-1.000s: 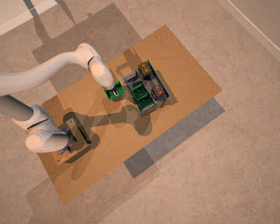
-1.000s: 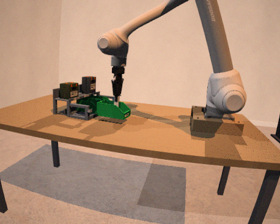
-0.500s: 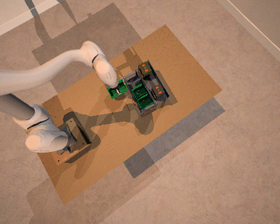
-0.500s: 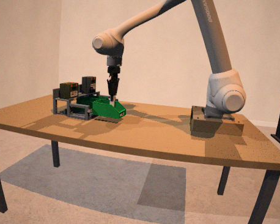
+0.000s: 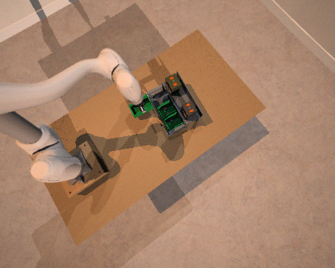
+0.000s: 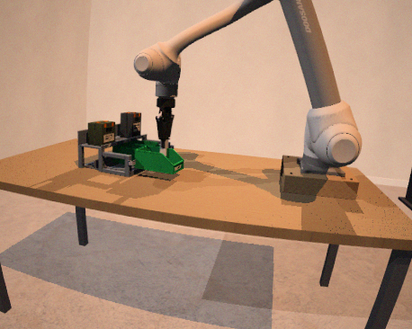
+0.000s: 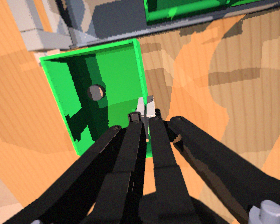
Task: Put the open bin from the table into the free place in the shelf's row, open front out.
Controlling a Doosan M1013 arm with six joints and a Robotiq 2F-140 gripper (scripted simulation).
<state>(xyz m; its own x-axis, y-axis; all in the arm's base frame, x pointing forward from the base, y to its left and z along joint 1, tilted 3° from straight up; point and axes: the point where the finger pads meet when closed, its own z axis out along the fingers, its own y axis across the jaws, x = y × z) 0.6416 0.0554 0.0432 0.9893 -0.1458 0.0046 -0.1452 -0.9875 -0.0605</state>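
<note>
The green open bin (image 5: 136, 112) (image 6: 154, 162) (image 7: 123, 75) is held a little above the table, its shadow below it. Its low open front faces away from the shelf, its rear end is close to the shelf's front lip; whether they touch I cannot tell. A small round grey part (image 7: 95, 92) lies inside. My gripper (image 5: 142, 108) (image 6: 165, 149) (image 7: 147, 106) points down, shut on one side wall of the bin. The grey shelf (image 6: 129, 165) (image 7: 191, 24) holds two green bins side by side; the free place is at the row's end, in front of the held bin.
Two dark boxes with orange marks, one box (image 5: 172, 83) (image 6: 101, 133) and another box (image 5: 189, 110) (image 6: 130, 125), stand on the shelf's raised rear board, behind the row. The robot's base stands on a wooden block (image 6: 319, 183) at the table's other end.
</note>
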